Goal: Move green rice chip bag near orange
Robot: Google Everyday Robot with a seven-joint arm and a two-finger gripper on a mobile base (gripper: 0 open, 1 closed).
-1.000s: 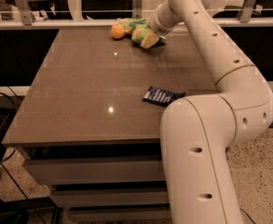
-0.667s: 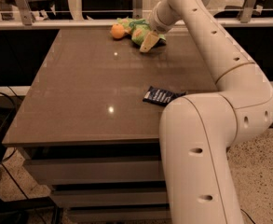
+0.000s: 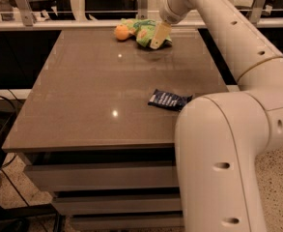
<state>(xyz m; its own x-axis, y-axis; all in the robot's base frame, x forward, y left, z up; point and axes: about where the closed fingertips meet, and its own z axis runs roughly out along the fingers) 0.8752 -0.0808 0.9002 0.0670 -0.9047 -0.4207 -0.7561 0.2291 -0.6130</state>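
Note:
The green rice chip bag (image 3: 142, 31) lies crumpled on the far edge of the brown table (image 3: 102, 76). The orange (image 3: 121, 32) sits right at the bag's left side, touching it or nearly so. My gripper (image 3: 158, 36) hangs from the arm that reaches in from the lower right. It is at the bag's right end, just above the table top, and part of the bag is hidden behind it.
A small dark-blue wrapper packet (image 3: 167, 99) lies a little right of the table's middle. My white arm and base (image 3: 228, 144) fill the right side. A metal railing (image 3: 73, 23) runs behind the table's far edge. Drawers sit below the table top.
My gripper has shifted slightly up and to the right at the bag's right end. The bag and the orange stay side by side at the far edge.

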